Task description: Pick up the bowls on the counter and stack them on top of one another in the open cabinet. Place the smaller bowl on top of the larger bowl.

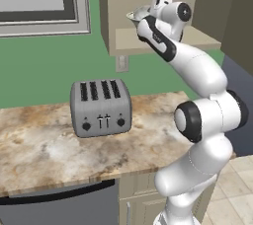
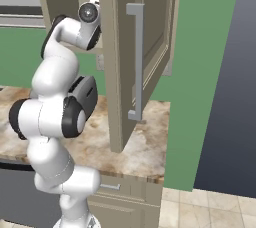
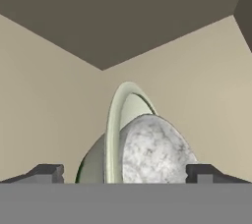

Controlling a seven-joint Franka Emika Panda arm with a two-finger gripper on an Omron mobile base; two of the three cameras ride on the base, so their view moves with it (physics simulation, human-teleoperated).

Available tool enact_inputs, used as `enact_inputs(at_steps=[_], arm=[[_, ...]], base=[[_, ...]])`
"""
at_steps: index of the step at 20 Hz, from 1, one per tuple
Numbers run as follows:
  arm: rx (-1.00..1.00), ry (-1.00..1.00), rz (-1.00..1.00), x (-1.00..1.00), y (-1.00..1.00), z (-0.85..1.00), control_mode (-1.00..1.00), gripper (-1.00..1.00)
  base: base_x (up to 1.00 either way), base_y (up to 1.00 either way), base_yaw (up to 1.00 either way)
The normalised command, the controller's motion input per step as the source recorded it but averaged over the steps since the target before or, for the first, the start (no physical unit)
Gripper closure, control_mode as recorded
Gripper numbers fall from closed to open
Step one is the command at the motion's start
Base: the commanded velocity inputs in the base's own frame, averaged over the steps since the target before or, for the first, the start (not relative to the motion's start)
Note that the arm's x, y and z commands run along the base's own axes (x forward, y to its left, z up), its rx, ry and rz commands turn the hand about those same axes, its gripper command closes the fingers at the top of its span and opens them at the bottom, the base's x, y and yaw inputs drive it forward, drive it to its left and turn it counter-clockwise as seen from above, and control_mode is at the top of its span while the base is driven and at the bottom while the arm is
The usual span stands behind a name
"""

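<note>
Mottled grey-white smaller bowl (image 3: 150, 149) nests in the smooth green-cream larger bowl (image 3: 114, 134), claw (image 3: 125, 174) spread wide.

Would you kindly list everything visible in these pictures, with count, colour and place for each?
larger bowl: one, pale green-cream, in the open cabinet, under the mottled one
smaller bowl: one, greyish-white mottled, nested in the larger bowl
open cabinet: one, tan, on the wall above the counter
cabinet door: one, tan with grey handle, swung open
toaster: one, silver, four slots, on the counter
counter: one, beige-brown marbled
gripper: one, dark fingertips, open, either side of the bowls
</note>
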Motion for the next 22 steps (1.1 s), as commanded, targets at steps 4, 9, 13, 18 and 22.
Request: enact_inputs(at_steps=[4,9,13,18,22], arm=[[-0.02,0.0,0.03,-0.2,0.0,0.1,-1.0,-1.0],[-0.03,0.0,0.02,-0.31,0.0,0.06,-1.0,-1.0],[-0.04,0.0,0.0,-0.4,0.0,0.08,-1.0,-1.0],[-0.05,-0.02,0.0,-0.45,0.0,0.14,-1.0,-1.0],[-0.04,-0.06,0.0,-0.49,0.01,0.15,-1.0,-1.0]], base=[[0.0,0.0,0.0],[0.0,0.0,0.0],[0.0,0.0,0.0],[0.0,0.0,0.0],[0.0,0.0,0.0]])
